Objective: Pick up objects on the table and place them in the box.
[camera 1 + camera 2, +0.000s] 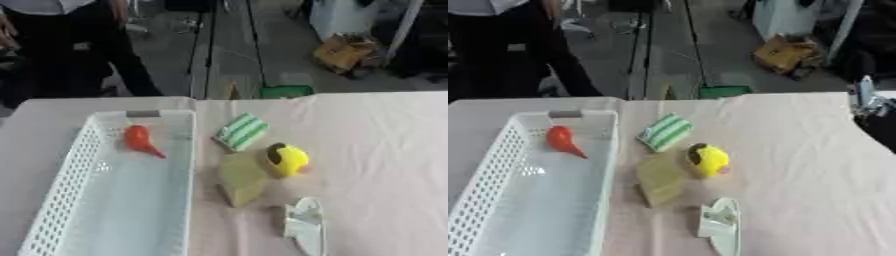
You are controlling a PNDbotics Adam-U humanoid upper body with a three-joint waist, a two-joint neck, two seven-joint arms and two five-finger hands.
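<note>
A white perforated basket [66, 195] lies along the left side of the table. Inside it, near the far end, sits a red object with a thin tail [138, 140]. To the basket's right lie a green-and-white striped pack [240, 131], a yellow rounded object with a dark opening [287, 159], a tan block [240, 179] and a flat white object [306, 225]. A silver and dark part of my right arm or hand [870, 100] shows at the right edge of the right eye view, away from all of them. My left hand is out of sight.
A beige cloth [385, 150] covers the table, with bare cloth on its right half. Beyond the far edge a person in dark trousers [79, 55] stands at the left. A green item [285, 91] and a cardboard box [346, 52] lie on the floor.
</note>
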